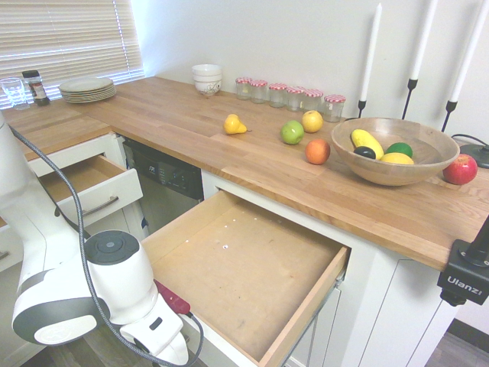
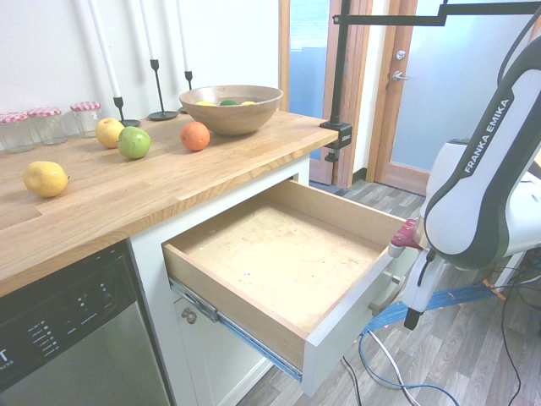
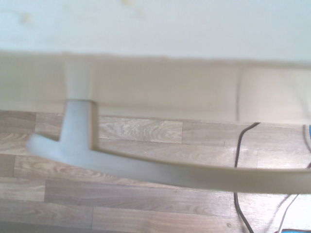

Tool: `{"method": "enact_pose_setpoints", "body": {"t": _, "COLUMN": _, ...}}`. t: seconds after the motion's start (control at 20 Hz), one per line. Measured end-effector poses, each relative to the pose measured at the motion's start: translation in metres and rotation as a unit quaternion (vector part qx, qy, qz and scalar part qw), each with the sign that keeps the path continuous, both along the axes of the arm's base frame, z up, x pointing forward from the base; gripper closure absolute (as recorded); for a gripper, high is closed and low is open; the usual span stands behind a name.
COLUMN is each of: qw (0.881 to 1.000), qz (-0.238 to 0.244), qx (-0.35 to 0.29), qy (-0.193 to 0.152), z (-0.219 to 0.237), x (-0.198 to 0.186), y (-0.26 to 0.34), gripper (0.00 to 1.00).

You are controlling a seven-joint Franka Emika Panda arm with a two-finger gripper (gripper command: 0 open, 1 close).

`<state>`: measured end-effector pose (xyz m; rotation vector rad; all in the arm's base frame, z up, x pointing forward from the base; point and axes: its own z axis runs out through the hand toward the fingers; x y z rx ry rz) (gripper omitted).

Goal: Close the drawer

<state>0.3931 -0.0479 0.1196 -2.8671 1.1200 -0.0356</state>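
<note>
The drawer stands pulled fully out from the white cabinet beneath the wooden countertop. We see its brown bottom bare, bounded by light wood side walls and a white front panel. Its long axis runs parallel to the counter edge; the front panel faces away from the cabinet, into the room. In the wrist view the silver bar handle crosses the picture as a blurred band on a post, with the white front above it and wood-plank floor behind.

The gripper hangs just outside the front panel, at the handle's side, pointing down. We cannot tell how its fingers stand: the arm's body hides them in the first exterior view, and in the second only a dark sliver shows below the hand. Whether it touches the handle, we cannot tell either.

Open room: the floor in front of the drawer is free apart from the arm and some cables. Beside the drawer, a dishwasher sits flush under the counter. Beyond it a smaller white-fronted drawer also stands open.

On the countertop, well back from the edge, lie a wooden bowl of fruit, loose fruit, jars, stacked plates and candlesticks.
</note>
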Motion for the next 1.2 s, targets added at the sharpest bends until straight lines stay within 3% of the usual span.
{"method": "enact_pose_setpoints", "body": {"t": 1.2, "qw": 1.000, "qz": 0.018, "qx": -0.007, "qy": -0.007, "z": 0.007, "x": 0.017, "y": 0.005, "gripper": 1.00}}
